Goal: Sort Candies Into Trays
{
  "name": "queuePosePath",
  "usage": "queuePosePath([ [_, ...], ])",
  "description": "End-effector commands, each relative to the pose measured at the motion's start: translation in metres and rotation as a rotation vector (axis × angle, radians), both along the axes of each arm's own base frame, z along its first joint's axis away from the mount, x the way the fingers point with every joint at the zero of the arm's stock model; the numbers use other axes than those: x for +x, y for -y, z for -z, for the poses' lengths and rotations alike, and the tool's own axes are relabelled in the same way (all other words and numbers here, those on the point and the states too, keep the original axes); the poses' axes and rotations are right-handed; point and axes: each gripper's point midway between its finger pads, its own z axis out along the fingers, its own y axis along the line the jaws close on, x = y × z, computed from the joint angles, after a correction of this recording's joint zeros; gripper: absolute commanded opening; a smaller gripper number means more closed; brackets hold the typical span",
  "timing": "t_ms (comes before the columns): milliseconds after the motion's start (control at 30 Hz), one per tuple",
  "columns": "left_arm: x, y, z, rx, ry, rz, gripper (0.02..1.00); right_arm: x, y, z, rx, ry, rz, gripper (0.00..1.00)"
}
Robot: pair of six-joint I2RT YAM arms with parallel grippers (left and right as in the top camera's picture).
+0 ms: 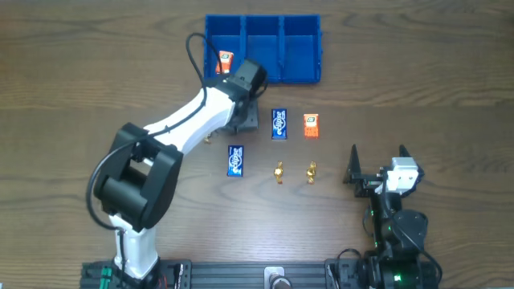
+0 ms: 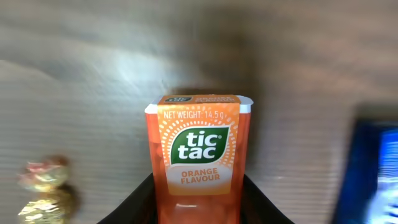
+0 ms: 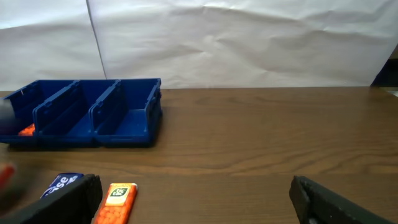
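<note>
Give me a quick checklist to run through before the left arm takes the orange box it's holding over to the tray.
1. Grip: left hand has a finger on each side of the orange box, which sits straight between them: ok.
2. Destination: the left compartment of the blue tray holds a matching orange box and seems to have room left: ok.
3. Route: no loose candy lies between the left hand and the tray: ok.
4. Height to clear the tray's front wall: cannot tell.
5. Right hand: open and well to the right of the route: ok.
</note>
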Motion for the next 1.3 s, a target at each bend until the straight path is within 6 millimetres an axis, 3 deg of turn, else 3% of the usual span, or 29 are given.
queuePosePath([
  [33,0.064,-0.014,-0.136,-0.047,0.307,-0.054,0.305,0.000,0.003,0.001,-0.012,-0.004,0.010,0.998],
  [133,0.097,-0.030,-0.174,-0.037,0.372,-0.047,0.303,0.000,0.003,0.001,-0.011,-0.003,0.010,0.998],
  [200,0.116,-0.039,-0.175,-0.027,0.376,-0.055,0.303,0.000,0.003,0.001,-0.012,-0.004,0.010,0.998],
  [300,0.141,-0.041,-0.159,-0.057,0.338,-0.030,0.318,0.000,0.003,0.001,-0.011,-0.003,0.010,0.998],
  [400,0.157,-0.042,-0.131,-0.053,0.285,-0.006,0.323,0.000,0.003,0.001,-0.011,-0.003,0.010,0.998],
  [533,0.166,-0.035,-0.097,-0.048,0.231,0.026,0.321,0.000,0.003,0.001,-0.012,-0.004,0.010,0.998],
  [700,0.166,-0.035,-0.088,-0.043,0.215,0.030,0.345,0.000,0.003,0.001,-0.011,-0.003,0.010,0.998],
  [833,0.167,-0.035,-0.090,-0.045,0.221,0.030,0.470,0.000,0.003,0.001,-0.012,-0.004,0.010,0.998],
  [900,0.168,-0.034,-0.096,-0.050,0.235,0.031,0.735,0.000,0.003,0.001,-0.012,-0.004,0.010,0.998],
  [933,0.168,-0.032,-0.104,-0.054,0.247,0.032,0.932,0.000,0.003,0.001,-0.011,-0.003,0.010,0.998],
  [967,0.167,-0.030,-0.115,-0.060,0.265,0.036,0.998,0.000,0.003,0.001,-0.012,-0.003,0.010,0.998],
  [1067,0.153,-0.020,-0.150,-0.066,0.306,0.050,0.998,0.000,0.003,0.001,-0.011,-0.003,0.010,0.998],
  [1167,0.123,0.003,-0.178,-0.045,0.324,0.037,0.998,0.000,0.003,0.001,-0.012,-0.004,0.010,0.998],
  [1233,0.092,0.046,-0.177,-0.064,0.294,0.043,0.998,0.000,0.003,0.001,-0.012,-0.004,0.010,0.998],
  [1300,0.071,0.076,-0.162,-0.079,0.256,0.048,0.998,0.000,0.003,0.001,-0.012,-0.004,0.010,0.998],
])
